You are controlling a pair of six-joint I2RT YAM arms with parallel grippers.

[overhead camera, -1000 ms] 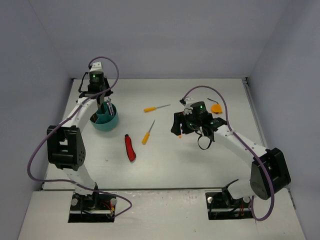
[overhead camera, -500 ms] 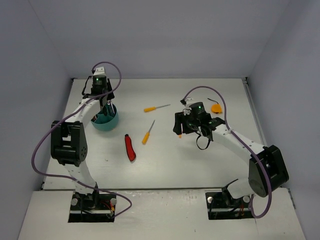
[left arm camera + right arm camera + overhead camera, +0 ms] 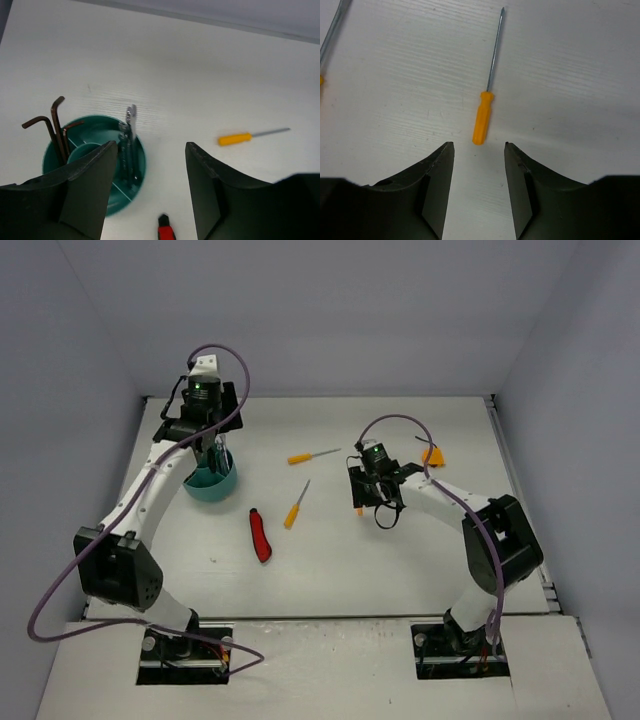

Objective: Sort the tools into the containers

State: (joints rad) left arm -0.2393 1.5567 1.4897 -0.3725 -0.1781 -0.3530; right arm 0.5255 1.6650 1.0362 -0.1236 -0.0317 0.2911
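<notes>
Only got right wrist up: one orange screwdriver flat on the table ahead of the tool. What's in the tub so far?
Observer: Left wrist shows dark hex keys and silver wrenches standing in separate compartments of the teal tub.
Operator: Left tool holding anything?
Observer: No, open and empty, above the tub.
Operator: Anything else loose?
Observer: Top view: a red-and-black folding knife lies flat, apart from the tub.

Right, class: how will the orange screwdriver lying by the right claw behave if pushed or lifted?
The screwdriver probably rolls if nudged sideways: its handle looks round and it lies flat on the smooth table. It likely stays stiff, given the straight metal shaft. Probably light: it is slim throughout.
</notes>
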